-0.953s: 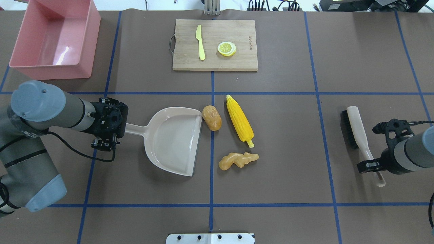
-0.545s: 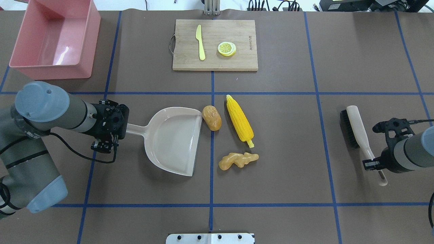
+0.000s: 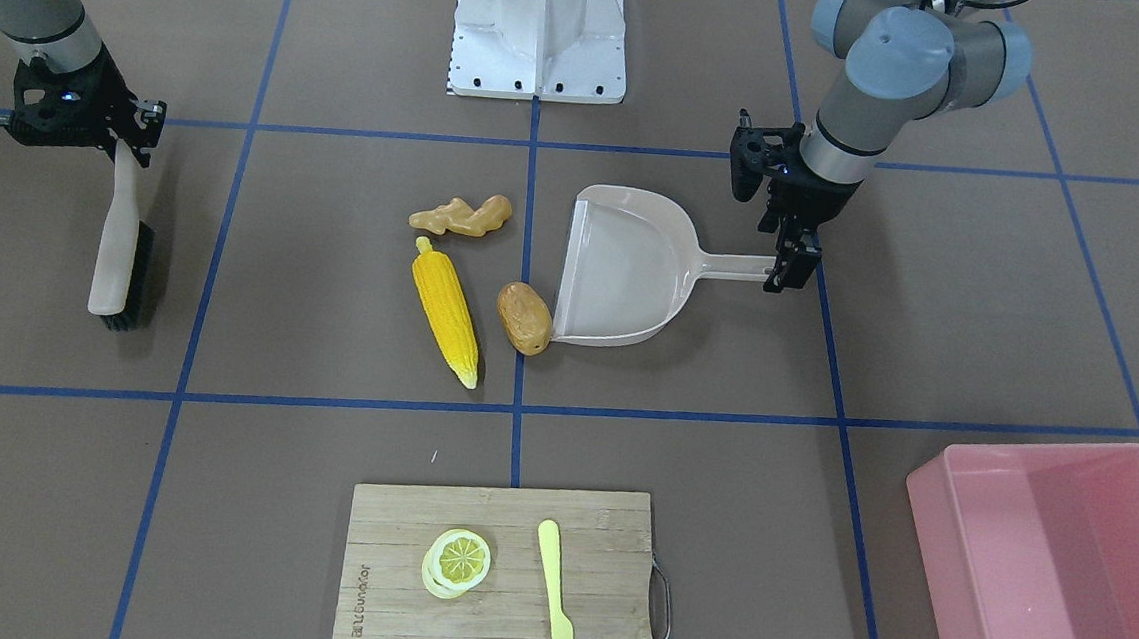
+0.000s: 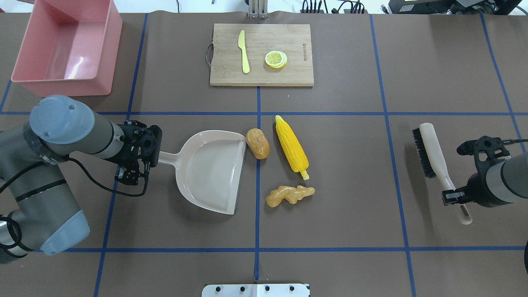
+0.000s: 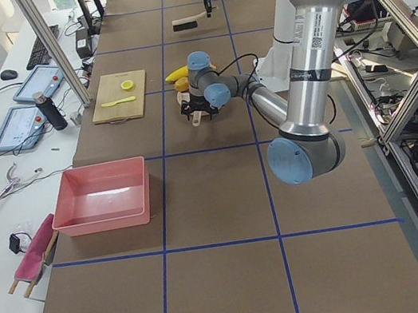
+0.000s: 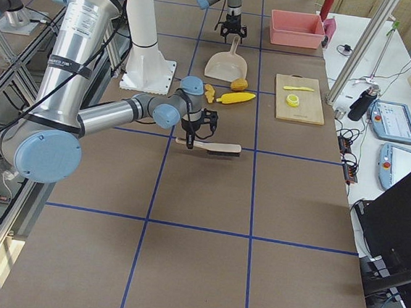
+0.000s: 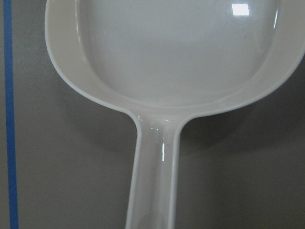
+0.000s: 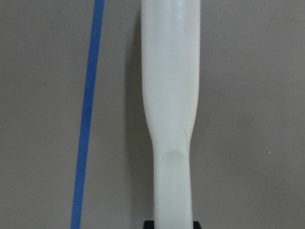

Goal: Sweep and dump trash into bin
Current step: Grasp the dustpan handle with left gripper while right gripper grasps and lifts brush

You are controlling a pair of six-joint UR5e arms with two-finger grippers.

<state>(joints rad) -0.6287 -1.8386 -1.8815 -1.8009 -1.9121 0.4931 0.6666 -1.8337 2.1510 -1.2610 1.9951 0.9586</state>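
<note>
The trash lies mid-table: a yellow corn cob (image 4: 291, 144), a brown potato (image 4: 258, 143) touching the mouth of a beige dustpan (image 4: 210, 173), and a tan ginger root (image 4: 290, 195). The pink bin (image 4: 62, 87) stands empty at the far left corner. My left gripper (image 4: 149, 159) is at the end of the dustpan handle (image 7: 155, 181) and looks open; the pan rests flat. My right gripper (image 4: 456, 197) is shut on the white handle (image 8: 171, 95) of a black-bristled brush (image 4: 433, 152), well right of the trash.
A wooden cutting board (image 4: 288, 37) at the far middle carries a pale yellow knife (image 4: 243, 51) and a lemon slice (image 4: 275, 59). The white robot base plate (image 4: 255, 290) sits at the near edge. Blue tape lines cross the brown table.
My left gripper stayed at the end of the dustpan handle; the pan stayed put. The right gripper and the brush shifted slightly, the brush head moving away from the robot.
</note>
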